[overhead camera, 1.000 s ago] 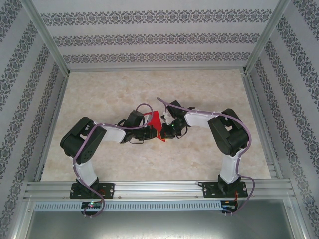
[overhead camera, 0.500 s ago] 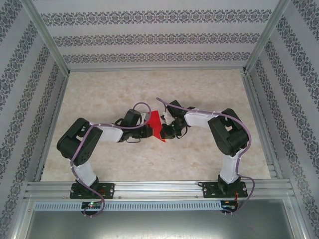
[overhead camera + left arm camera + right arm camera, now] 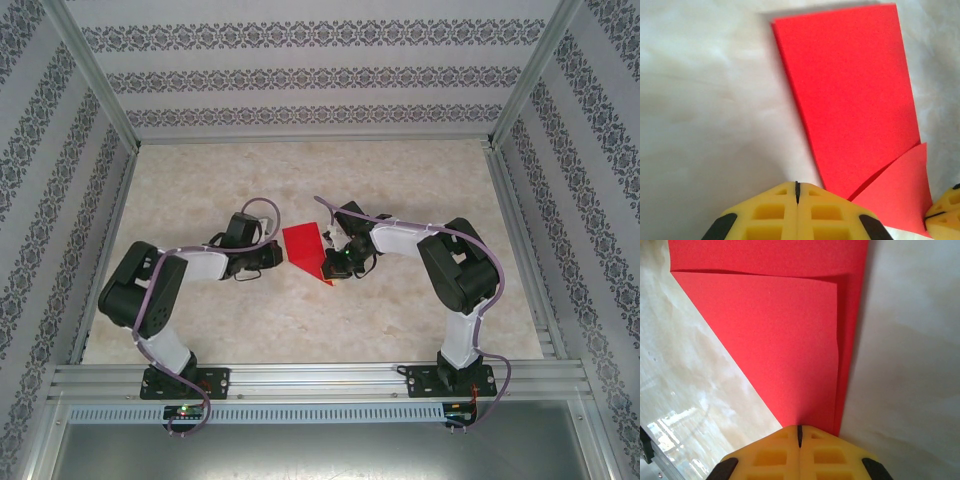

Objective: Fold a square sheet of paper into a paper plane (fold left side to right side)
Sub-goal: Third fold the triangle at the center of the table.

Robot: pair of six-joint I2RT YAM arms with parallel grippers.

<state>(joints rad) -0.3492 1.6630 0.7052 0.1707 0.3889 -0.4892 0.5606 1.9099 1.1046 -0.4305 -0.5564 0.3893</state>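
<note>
The square sheet of paper (image 3: 305,248) is bright red and lies folded on the table between the two arms, with a triangular flap at its near right corner. In the left wrist view the paper (image 3: 850,90) lies flat ahead and to the right of my left gripper (image 3: 797,187), which is shut, empty and just clear of the paper's edge. From above, my left gripper (image 3: 278,256) sits just left of the sheet. My right gripper (image 3: 800,430) is shut, with its tip down on the pointed corner of the paper (image 3: 775,335). I cannot tell whether paper is pinched between its fingers.
The marbled tabletop (image 3: 300,320) is walled by an aluminium frame (image 3: 310,378) at the near edge and patterned panels on the other sides. The right gripper's yellow finger (image 3: 945,212) shows at the lower right of the left wrist view.
The left arm has pulled back to the left, off the paper. The sheet now lies flatter with more of it exposed. The right arm has stayed where it was.
</note>
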